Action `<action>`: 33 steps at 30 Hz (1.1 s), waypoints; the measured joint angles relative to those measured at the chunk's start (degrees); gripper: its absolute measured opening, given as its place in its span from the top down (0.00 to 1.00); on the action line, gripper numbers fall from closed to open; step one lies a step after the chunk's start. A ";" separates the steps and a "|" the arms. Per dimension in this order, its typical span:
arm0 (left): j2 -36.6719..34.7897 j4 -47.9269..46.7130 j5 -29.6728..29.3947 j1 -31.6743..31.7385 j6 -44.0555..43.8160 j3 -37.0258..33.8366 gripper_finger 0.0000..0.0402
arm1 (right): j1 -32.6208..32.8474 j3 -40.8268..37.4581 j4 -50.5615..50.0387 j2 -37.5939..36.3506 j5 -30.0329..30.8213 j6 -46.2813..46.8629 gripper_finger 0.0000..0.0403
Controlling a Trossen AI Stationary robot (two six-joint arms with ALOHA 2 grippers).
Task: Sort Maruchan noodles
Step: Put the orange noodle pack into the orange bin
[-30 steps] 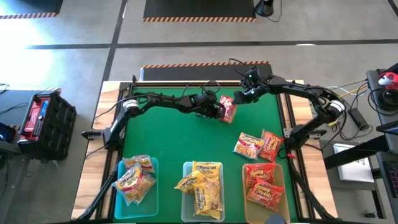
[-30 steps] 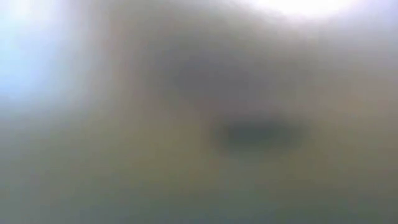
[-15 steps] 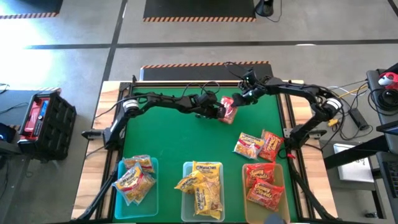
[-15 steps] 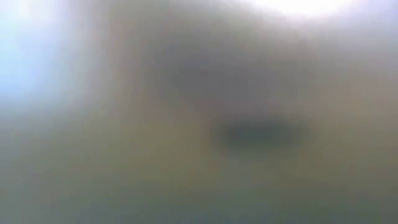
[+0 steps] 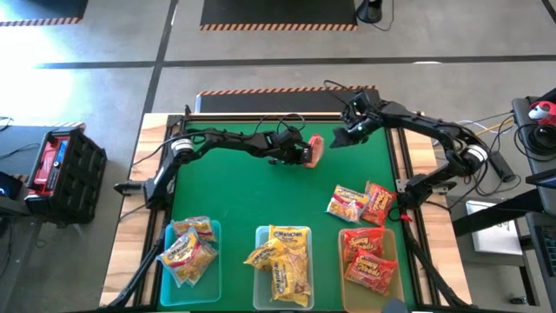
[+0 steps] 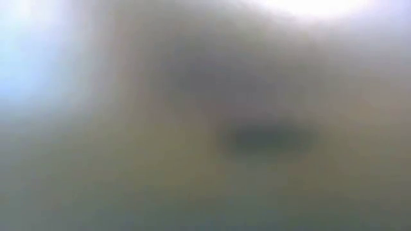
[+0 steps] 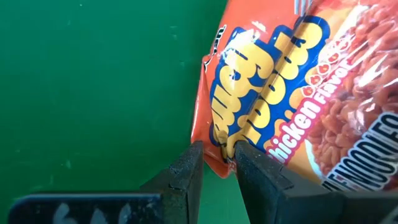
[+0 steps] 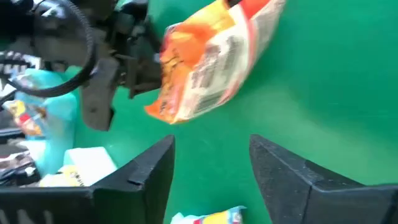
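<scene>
My left gripper (image 5: 304,153) (image 7: 219,165) is over the far middle of the green table, shut on an orange Maruchan packet (image 5: 314,148) (image 7: 280,93) with blue-and-yellow lettering. My right gripper (image 5: 340,138) (image 8: 211,168) is open, just to the right of that packet (image 8: 211,62) and apart from it. Two more packets, one orange-yellow (image 5: 347,203) and one red (image 5: 379,204), lie flat on the table near the right. The low view shows only blur. My left gripper pinches the orange packet between its two fingers (image 7: 189,171) at a crimped edge near a corner (image 7: 222,152). The fingers slant steeply down from the table's left. The packet sticks out beyond the fingertips toward the right, lifted clear of the table.
Three translucent bins stand along the near edge. The left one (image 5: 170,276) holds orange-yellow packets, the middle one (image 5: 260,291) yellow packets, the right one (image 5: 399,261) red packets. Open green mat lies between the bins and the grippers. A black crate (image 5: 65,165) sits left of the table.
My right gripper, which was right at the packet half a second ago, has drawn back toward the table's right and now stands apart from it. The packet stays in my left gripper, which has kept its place, and it now shows shorter from above than before.
</scene>
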 joint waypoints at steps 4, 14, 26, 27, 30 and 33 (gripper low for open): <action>0.00 0.02 -0.32 -0.02 -0.26 -0.02 0.81 | 0.77 -0.01 1.01 0.00 -0.35 0.69 0.43; 0.08 0.80 -0.75 -0.07 -1.25 -0.06 0.81 | 4.13 -0.14 10.21 1.89 7.79 9.39 0.32; 0.11 0.96 -1.41 -0.09 -1.25 -0.07 0.81 | 4.92 0.45 18.66 5.53 7.55 15.59 0.32; 0.11 1.02 -1.51 -0.09 -1.25 -0.07 0.81 | 4.92 0.45 18.56 5.53 7.51 15.61 0.33; 0.11 1.27 -1.75 -0.09 -1.25 -0.07 0.81 | 4.92 0.29 18.44 5.53 7.51 15.59 0.33; 0.09 1.59 -1.74 -0.28 -0.87 -0.09 0.81 | 4.90 0.03 18.48 5.53 7.53 15.59 0.33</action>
